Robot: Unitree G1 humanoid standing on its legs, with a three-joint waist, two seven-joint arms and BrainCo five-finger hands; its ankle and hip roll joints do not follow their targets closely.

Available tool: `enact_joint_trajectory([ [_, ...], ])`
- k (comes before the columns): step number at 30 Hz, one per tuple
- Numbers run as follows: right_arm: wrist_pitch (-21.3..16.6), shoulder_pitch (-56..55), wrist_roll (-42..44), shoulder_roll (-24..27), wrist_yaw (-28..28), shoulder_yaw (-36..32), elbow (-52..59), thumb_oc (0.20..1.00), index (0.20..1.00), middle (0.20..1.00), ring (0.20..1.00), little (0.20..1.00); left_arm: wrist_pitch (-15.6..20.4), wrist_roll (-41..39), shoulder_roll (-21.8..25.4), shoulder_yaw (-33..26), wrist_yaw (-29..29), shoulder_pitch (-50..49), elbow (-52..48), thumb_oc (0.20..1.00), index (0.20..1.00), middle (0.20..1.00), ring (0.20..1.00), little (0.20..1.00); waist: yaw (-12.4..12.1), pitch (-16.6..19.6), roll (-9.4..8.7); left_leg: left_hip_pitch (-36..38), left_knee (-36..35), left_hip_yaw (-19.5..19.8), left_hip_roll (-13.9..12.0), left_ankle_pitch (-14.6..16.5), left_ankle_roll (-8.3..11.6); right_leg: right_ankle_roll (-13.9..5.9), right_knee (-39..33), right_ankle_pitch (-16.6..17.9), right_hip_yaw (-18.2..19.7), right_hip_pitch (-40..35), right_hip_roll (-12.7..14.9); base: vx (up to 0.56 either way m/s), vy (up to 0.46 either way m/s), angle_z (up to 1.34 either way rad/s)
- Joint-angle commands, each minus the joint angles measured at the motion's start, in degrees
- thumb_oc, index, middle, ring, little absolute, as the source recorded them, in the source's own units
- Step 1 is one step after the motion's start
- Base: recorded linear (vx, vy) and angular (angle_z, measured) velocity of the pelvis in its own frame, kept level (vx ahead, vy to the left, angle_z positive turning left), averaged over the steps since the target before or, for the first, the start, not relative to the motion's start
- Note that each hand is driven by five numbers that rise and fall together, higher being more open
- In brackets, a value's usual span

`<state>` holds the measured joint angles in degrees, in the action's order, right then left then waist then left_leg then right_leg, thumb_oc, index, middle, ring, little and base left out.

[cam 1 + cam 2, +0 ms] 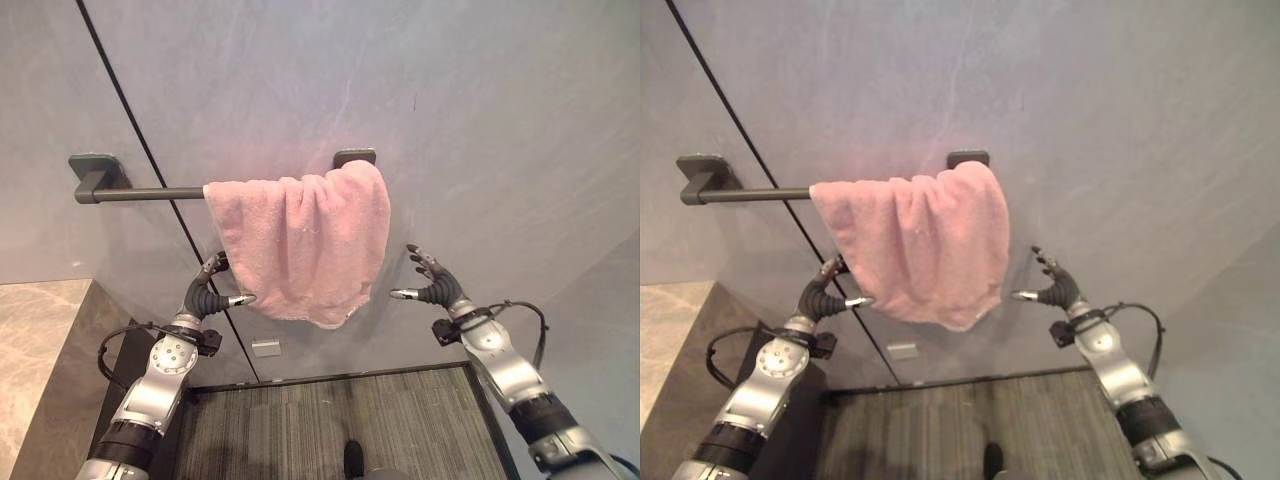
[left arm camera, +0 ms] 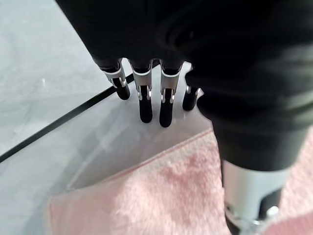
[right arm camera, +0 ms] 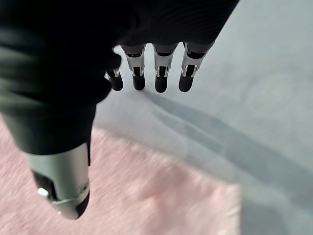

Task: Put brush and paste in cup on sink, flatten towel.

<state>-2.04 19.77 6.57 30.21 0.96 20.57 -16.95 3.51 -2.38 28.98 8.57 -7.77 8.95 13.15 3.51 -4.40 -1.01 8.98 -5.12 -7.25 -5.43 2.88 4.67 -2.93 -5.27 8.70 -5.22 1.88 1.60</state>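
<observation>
Both robot hands are raised beside the pink towel (image 1: 300,245) bunched on the wall rail (image 1: 140,193), left robot hand (image 1: 212,287) touching its lower edge, right robot hand (image 1: 432,283) just clear, fingers straight and holding nothing, seemingly poised to spread it flat.

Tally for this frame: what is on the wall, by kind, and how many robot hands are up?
Pink towel: 1
Dark towel rail: 1
Small silver wall plate: 1
Robot hands: 2, left hand and right hand, both open beside the towel
Total: 5
</observation>
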Motion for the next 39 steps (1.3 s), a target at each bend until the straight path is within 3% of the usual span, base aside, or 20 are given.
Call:
enact_joint_trajectory([
  [1, -1.37, 7.35, 5.62, -0.05, -0.61, 1.40, -2.32, 1.000, 1.000, 1.000, 1.000, 1.000, 3.10, -2.74, 1.62, 4.92, -1.57, 8.85, 2.47, 1.000, 1.000, 1.000, 1.000, 1.000, -0.46, -0.01, -1.95, -1.78, 0.12, -1.05, 2.59, -2.03, -1.40, -6.40, 0.27, -3.67, 2.09, -3.93, 3.19, -0.03, 0.002, 0.00],
  [9, 0.83, 21.74, 9.80, -6.67, -0.20, 10.65, -14.36, 1.000, 1.000, 1.000, 1.000, 1.000, 2.64, -9.50, -1.54, 10.45, -3.34, 17.30, 8.98, 1.000, 1.000, 1.000, 1.000, 1.000, -1.04, -0.36, -2.16, -3.76, 0.12, -1.33, 2.40, -2.82, -1.08, -6.61, 0.27, -2.71, 2.49, -1.97, 3.37, -0.02, 0.005, -0.08],
  [10, 1.15, 23.25, 8.95, -7.35, 0.32, 11.21, -15.42, 1.000, 1.000, 1.000, 1.000, 1.000, 2.40, -9.89, -1.78, 11.13, -3.37, 18.34, 9.56, 0.853, 0.853, 0.853, 0.853, 0.853, -1.13, -0.44, -2.16, -4.08, 0.12, -1.14, 2.43, -2.88, -1.15, -6.62, 0.27, -2.66, 2.47, -1.71, 3.45, 0.00, 0.000, 0.00],
  [11, 1.26, 23.82, 8.65, -7.91, 0.54, 11.56, -15.98, 1.000, 1.000, 1.000, 1.000, 1.000, 2.37, -10.83, -2.19, 11.70, -3.08, 18.90, 10.09, 0.382, 0.382, 0.382, 0.382, 0.382, -1.15, -0.47, -2.17, -4.20, 0.12, -1.19, 2.45, -2.90, -1.18, -6.68, 0.27, -2.56, 2.51, -1.55, 3.48, 0.00, 0.000, 0.00],
  [13, 1.29, 24.26, 8.48, -8.89, 0.84, 11.94, -16.43, 1.000, 1.000, 1.000, 1.000, 1.000, 2.39, -11.96, -3.05, 12.04, -3.31, 20.11, 11.05, 0.200, 0.200, 0.200, 0.200, 0.200, -1.21, -0.62, -2.15, -4.31, 0.12, -1.21, 2.44, -2.94, -1.24, -6.71, 0.27, -2.48, 2.69, -1.42, 3.49, 0.00, 0.000, 0.00],
  [14, 1.28, 24.28, 8.48, -8.89, 0.84, 11.93, -16.45, 0.818, 0.818, 0.818, 0.818, 0.818, 2.41, -11.97, -3.05, 12.06, -3.31, 20.15, 11.08, 0.200, 0.200, 0.200, 0.200, 0.200, -1.22, -0.63, -2.15, -4.31, 0.12, -1.22, 2.44, -2.94, -1.24, -6.71, 0.27, -2.48, 2.70, -1.42, 3.49, 0.00, 0.000, 0.00],
  [15, 1.31, 24.42, 8.51, -9.07, 0.96, 12.04, -16.33, 0.555, 0.555, 0.555, 0.555, 0.555, 2.29, -12.03, -3.27, 12.43, -3.40, 20.55, 11.32, 0.200, 0.200, 0.200, 0.200, 0.200, -1.27, -0.71, -2.15, -4.32, 0.12, -1.26, 2.41, -2.94, -1.25, -6.74, 0.27, -2.48, 2.73, -1.33, 3.49, 0.00, 0.000, 0.00],
  [16, 1.16, 23.88, 8.97, -9.67, 1.41, 11.60, -16.23, 0.200, 0.200, 0.200, 0.200, 0.200, 2.32, -12.15, -3.78, 12.73, -3.75, 20.94, 11.32, 0.200, 0.200, 0.200, 0.200, 0.200, -1.35, -0.73, -2.17, -4.35, 0.12, -1.30, 2.41, -2.95, -1.26, -6.77, 0.27, -2.46, 2.77, -1.31, 3.45, 0.00, 0.000, 0.00],
  [25, 1.12, 12.60, 8.20, -8.15, 1.53, 5.05, -3.65, 0.200, 0.200, 0.200, 0.200, 0.200, 0.64, -8.75, -1.04, 7.16, -2.87, 12.77, 2.76, 0.200, 0.200, 0.200, 0.200, 0.200, -1.15, 0.13, -2.02, -2.05, 0.12, 0.07, 1.94, -2.06, -1.12, -5.69, 0.27, -3.84, 1.50, -4.65, 3.04, 0.05, -0.009, 0.07],
  [34, -0.61, 10.54, 9.46, -4.09, -2.30, 3.30, 14.98, 0.200, 0.200, 0.200, 0.200, 0.200, 2.64, -7.70, 3.43, -2.41, -4.66, 5.49, -13.57, 0.213, 0.213, 0.213, 0.213, 0.213, -2.11, 0.88, -2.93, -2.16, 0.12, 0.98, 1.84, -2.69, -1.04, -5.57, 0.27, -4.12, 0.28, -5.19, 3.16, 0.00, 0.000, 0.05],
  [39, -0.68, 10.93, 8.69, -4.92, -2.91, 4.80, 14.24, 0.200, 0.200, 0.200, 0.200, 0.200, 2.56, -3.87, 3.41, -3.37, -5.49, 3.32, -15.03, 0.266, 0.266, 0.266, 0.266, 0.266, -2.71, 0.57, -3.12, -2.43, 0.12, 1.25, 1.81, -2.23, -1.07, -5.75, 0.27, -4.68, 0.06, -5.15, 3.30, 0.00, 0.016, 0.08],
])
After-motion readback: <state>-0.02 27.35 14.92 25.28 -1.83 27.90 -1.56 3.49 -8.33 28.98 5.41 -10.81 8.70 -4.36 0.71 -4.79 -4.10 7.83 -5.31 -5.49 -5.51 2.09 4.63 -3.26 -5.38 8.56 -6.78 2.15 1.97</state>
